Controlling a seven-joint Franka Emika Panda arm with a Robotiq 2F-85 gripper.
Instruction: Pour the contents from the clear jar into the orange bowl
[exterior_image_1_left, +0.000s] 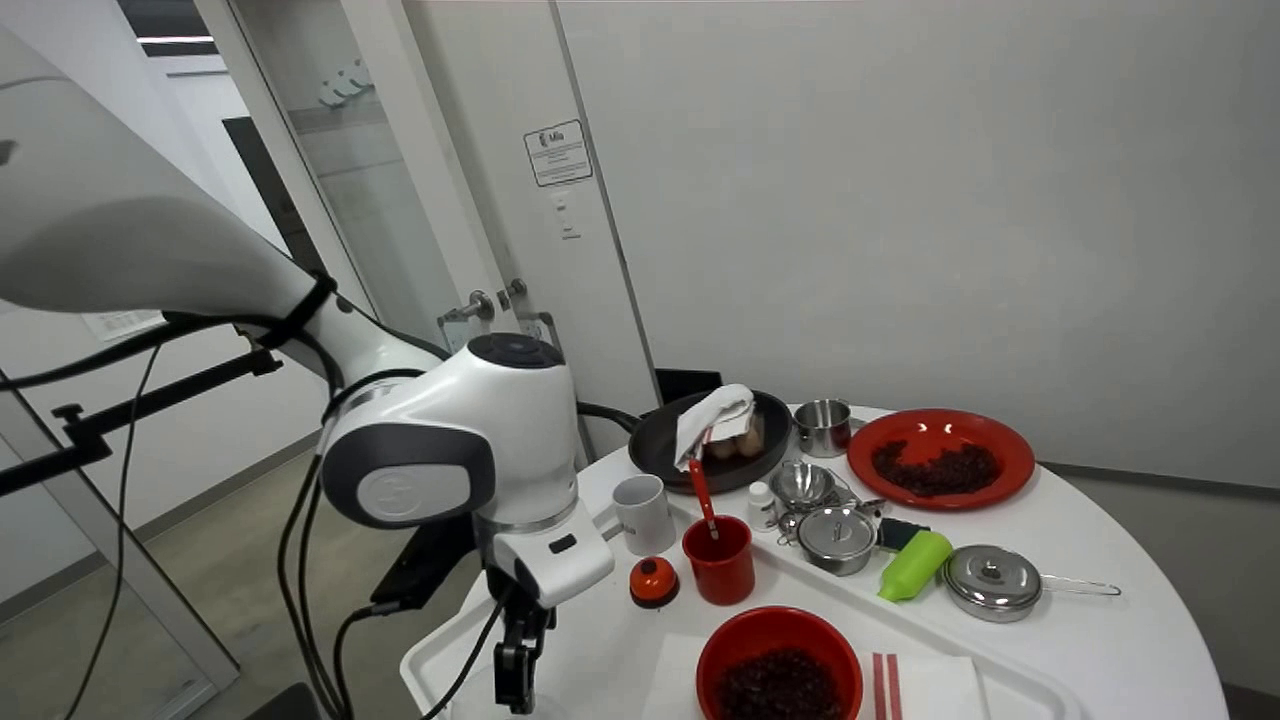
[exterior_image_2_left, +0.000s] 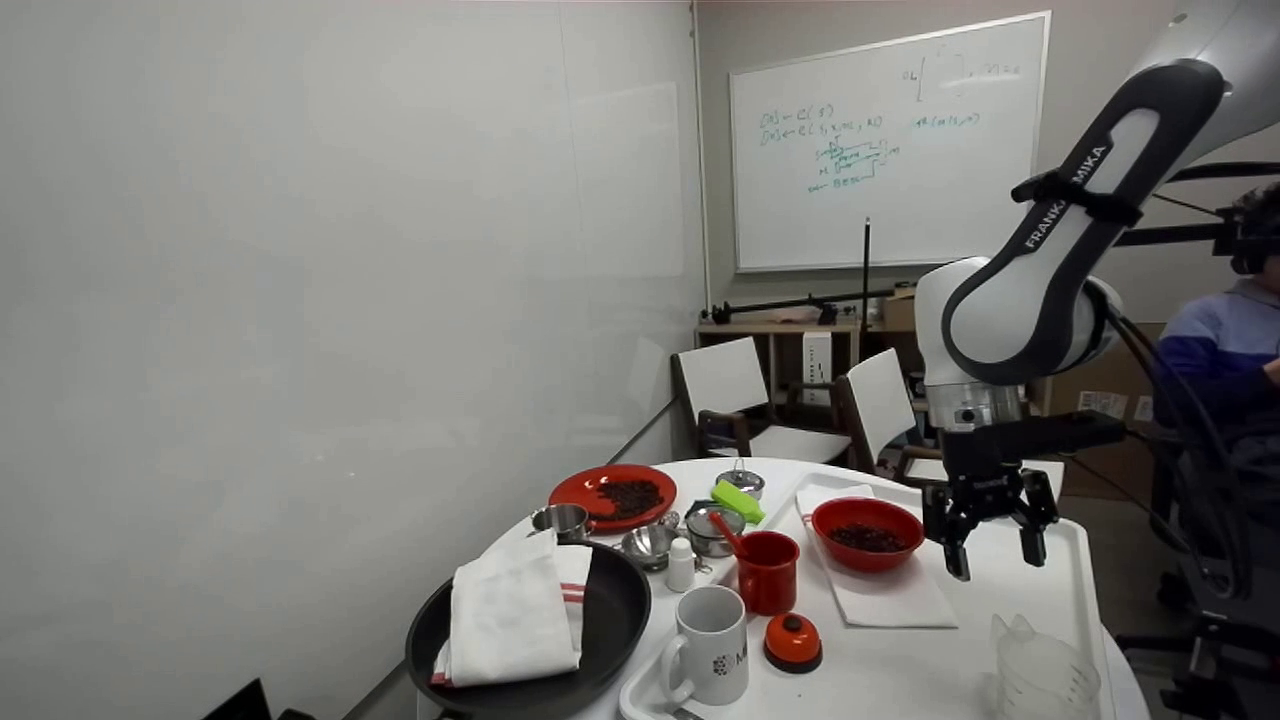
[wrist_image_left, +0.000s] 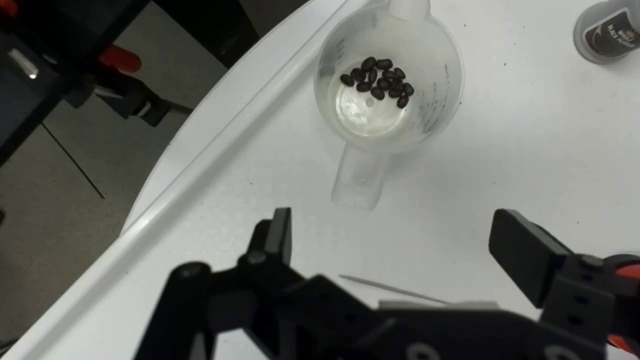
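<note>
Your jaws: spread wide, nothing gripped, hanging above the tray near the clear jar, not touching it. Clear jar, your pouring vessel: upright on the tray near one edge, its handle pointing back toward the gap between the jaws. Contents: a small cluster of dark beans on the jar's floor. Orange bowl, deeper type, rather red in these views, your target: apart from the jar, holding a dark fill of its own. Red cup: to the side of the orange bowl; allow for it on your carry. Red plate, not your destination: wide, shallow, well apart from the jar across the worktop, with dark bits spread inside. Status, as judged: you are at the approach, the grasp not yet made; closing on the handle, lifting, carrying and tipping are left to you. Whether any bits in the orange bowl came from the jar, you cannot tell; the jar itself is not yet emptied.
</note>
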